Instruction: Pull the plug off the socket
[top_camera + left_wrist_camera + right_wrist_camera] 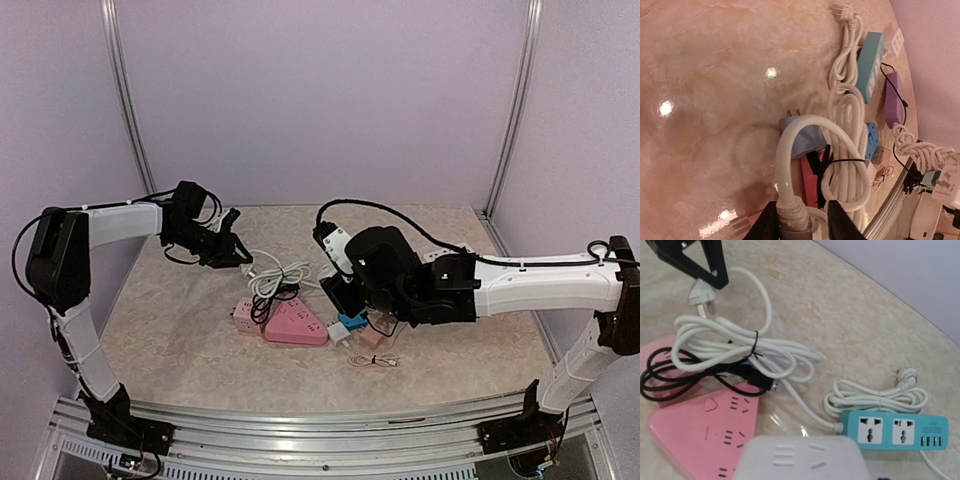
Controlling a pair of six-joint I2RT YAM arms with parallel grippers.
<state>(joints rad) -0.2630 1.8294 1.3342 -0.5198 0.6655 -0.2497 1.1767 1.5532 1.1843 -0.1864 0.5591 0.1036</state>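
My left gripper [238, 258] is shut on a white plug [699, 294] and holds it above the table, its prongs bare and pointing down. In the left wrist view the fingers [762, 225] clamp the plug's neck [792, 217], and its white cord loops off to a tied bundle [740, 347]. My right gripper [345, 300] is over the table's middle. A blurred white socket block [800, 460] fills the bottom of the right wrist view, close to the camera and hiding the fingers. The plug is apart from every socket.
A pink triangular power strip [295, 325] lies under the cord bundle, with a black USB cable [747, 375] across it. A teal power strip [892, 430] with its own coiled cord lies to the right. A blue cube [352, 322] and a purple block [893, 100] lie nearby.
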